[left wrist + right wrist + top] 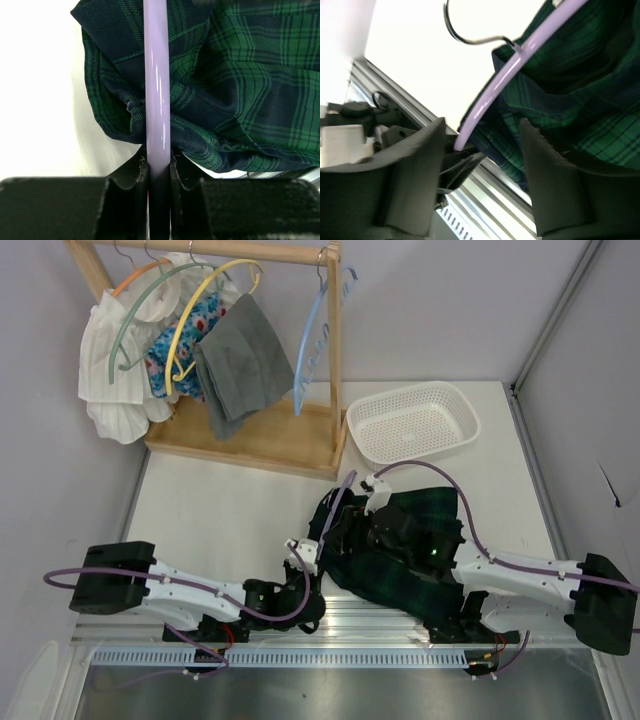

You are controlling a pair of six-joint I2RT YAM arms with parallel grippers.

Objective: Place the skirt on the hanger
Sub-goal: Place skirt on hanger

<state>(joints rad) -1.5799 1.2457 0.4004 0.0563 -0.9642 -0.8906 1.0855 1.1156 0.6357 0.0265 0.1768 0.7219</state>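
Observation:
The dark green plaid skirt [420, 560] lies bunched on the table near the front edge. A lilac hanger [336, 508] runs along its left side. In the left wrist view my left gripper [159, 167] is shut on the hanger bar [157, 90], with skirt [245, 95] cloth on both sides of the bar. My right gripper [482, 160] is open, its fingers [415, 175] apart with the hanger arm [512, 67] running down between them, and the hanger's metal hook [470, 36] beyond. The skirt [585, 105] hangs beside the right finger. From above, the right gripper [362, 528] sits over the skirt.
A wooden rack [335, 350] at the back left holds several hangers and garments. A white mesh basket [412, 420] stands at the back right. A metal rail [330, 618] lines the near edge. The left gripper [312, 585] sits by that rail.

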